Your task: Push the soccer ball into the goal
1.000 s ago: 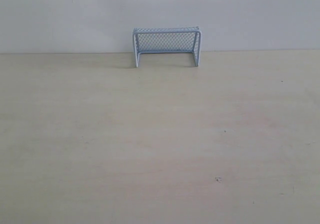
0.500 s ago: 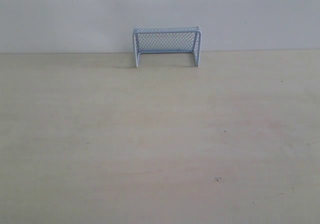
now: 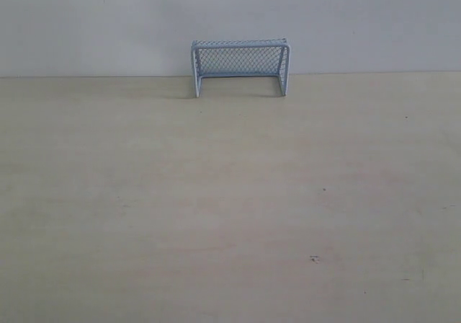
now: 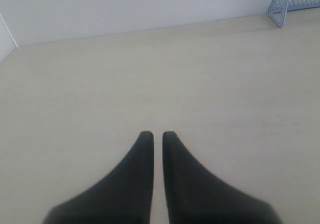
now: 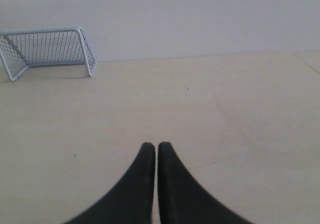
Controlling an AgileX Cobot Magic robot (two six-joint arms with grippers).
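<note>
goal (image 3: 240, 60) upper centre of exterior frame, standing on pale table (image 3: 230, 208) against white wall (image 3: 86, 20), left gripper (image 4: 154, 134) fingers closed, empty, right gripper (image 5: 151, 145) fingers closed, empty

A pale, light-wood table (image 3: 216, 215), marked by a few small dark specks (image 3: 314, 258) toward its front right corner, runs back to a plain grey-white wall (image 3: 108, 20) along its far edge, under soft, even light.
</note>
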